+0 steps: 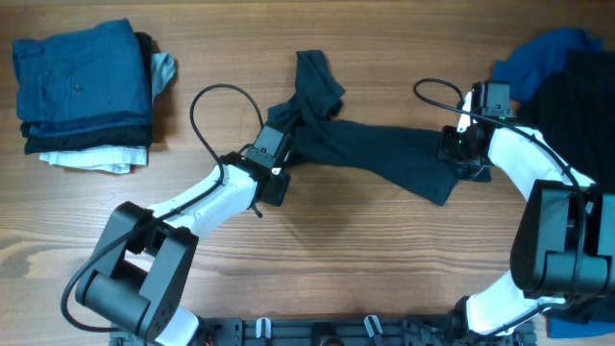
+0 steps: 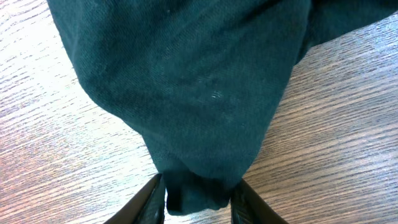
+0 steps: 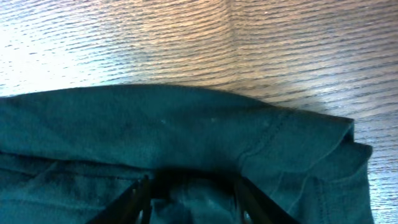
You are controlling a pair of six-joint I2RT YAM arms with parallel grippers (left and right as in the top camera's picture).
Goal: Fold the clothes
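Observation:
A near-black navy shirt (image 1: 384,154) lies stretched across the middle of the wooden table, with one bunched end reaching up at the back (image 1: 315,82). My left gripper (image 1: 281,142) is partly open around its left part; in the left wrist view the cloth (image 2: 186,81) hangs bunched between the fingers (image 2: 198,200). My right gripper (image 1: 455,152) is closing on the right end; in the right wrist view the fingers (image 3: 193,199) sit in folds of the shirt (image 3: 155,124), near a stitched hem.
A folded stack of blue, dark and white garments (image 1: 82,86) sits at the back left. A loose pile of blue cloth (image 1: 538,58) and black cloth (image 1: 581,96) lies at the back right, close to my right arm. Bare wood lies in front.

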